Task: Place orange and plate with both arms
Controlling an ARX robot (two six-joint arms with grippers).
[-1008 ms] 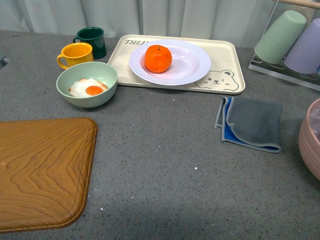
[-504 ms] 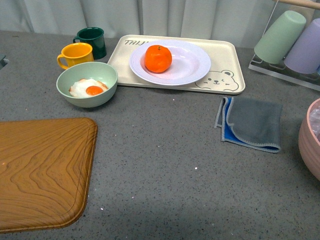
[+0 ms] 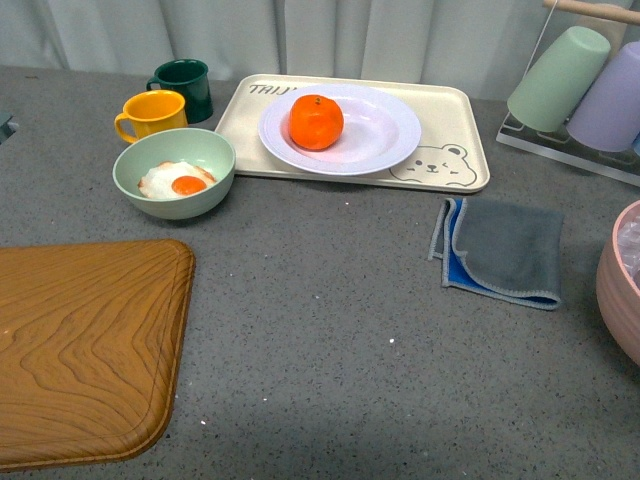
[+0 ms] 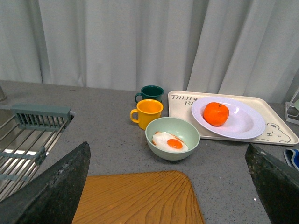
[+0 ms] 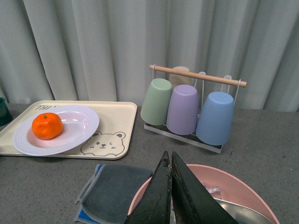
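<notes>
Both my grippers hang back from the work: the left gripper (image 4: pixel 168 186) has its dark fingers (image 4: pixel 51 186) spread wide with nothing between them, while the right gripper (image 5: pixel 171 196) has its fingers pressed together, also holding nothing.

The orange (image 3: pixel 316 121) sits on the left half of the plate (image 3: pixel 385 135), stem dot up, and the white plate rests on the cream bear tray (image 3: pixel 470 165) at the far side of the grey counter (image 3: pixel 330 330).

From my left gripper the fruit lies ahead and to the right, past the pale green bowl (image 4: pixel 189 137) with its fried egg (image 4: pixel 172 142) and the yellow mug (image 4: pixel 147 113). From my right gripper it lies ahead and to the left, beyond the folded grey cloth (image 5: pixel 112 196). The orange is round, so no axis governs the approach. I judge the left arm better placed for the fruit and the right for the plate's bare right rim, though neither is close.

Neither arm appears in the front view, which shows the wooden tray (image 3: pixel 85 350) near my left side. Only the left wrist view shows the sink rack (image 4: pixel 28 135); only the right wrist view shows the whole cup rack (image 5: pixel 191 109) and the pink bowl (image 5: pixel 243 196) under that gripper.
</notes>
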